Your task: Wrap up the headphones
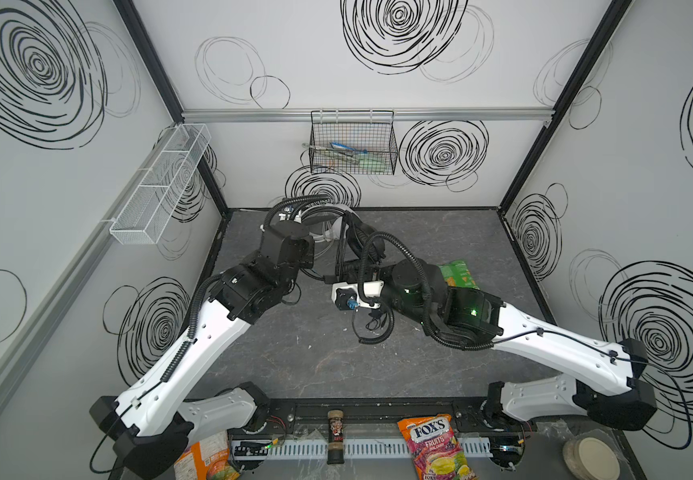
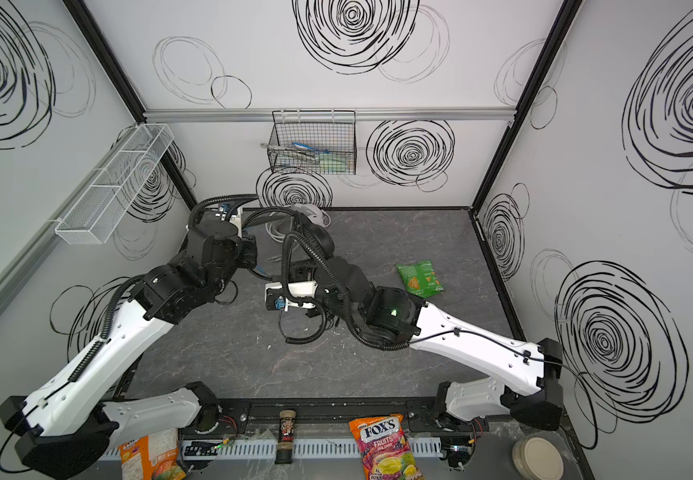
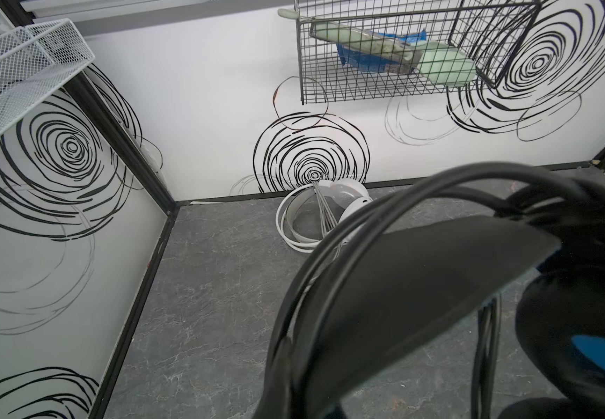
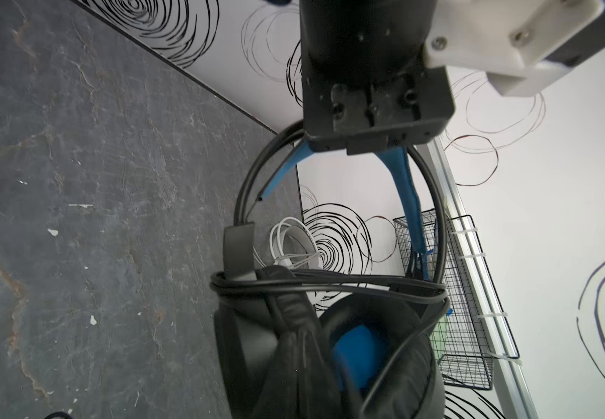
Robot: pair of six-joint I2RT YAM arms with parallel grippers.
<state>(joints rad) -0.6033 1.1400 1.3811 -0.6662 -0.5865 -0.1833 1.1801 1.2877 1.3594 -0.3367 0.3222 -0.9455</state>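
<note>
A: How are the arms posed?
B: The left arm (image 1: 216, 328) and the right arm (image 1: 552, 336) are stretched inward over the table (image 1: 295, 353), elbows bent, wrists nearly meeting. The left gripper (image 4: 364, 145) is clamped shut on the blue-lined headband of the black headphones (image 4: 250, 337); the ear cups hang toward the right gripper (image 2: 305, 262).
A: And that one?
B: Closed as well, but its fingers are hidden by the ear cups before it; what is pinched cannot be told.
A: What is given by one view only?
B: The clamp on the headband is shown by the right wrist view alone, with turns of black cable (image 4: 330, 286) drawn across between the ear cups and the headband. The white headphones (image 3: 348, 192) are shown best by the left wrist view: laid beyond the left gripper, against the back wall (image 3: 203, 109), the white cable (image 3: 299, 245) looped at their side. A green bag (image 2: 419, 276), behind the right gripper, is caught only from above.
A: And the room?
B: The table's dark grey marbled top is enclosed by white walls (image 1: 45, 208) scribbled with black spirals. A black wire basket (image 1: 353, 145) is hung on the back wall, beyond both grippers; a white mesh shelf (image 1: 162, 183) is fixed on the left gripper's outer side.
</note>
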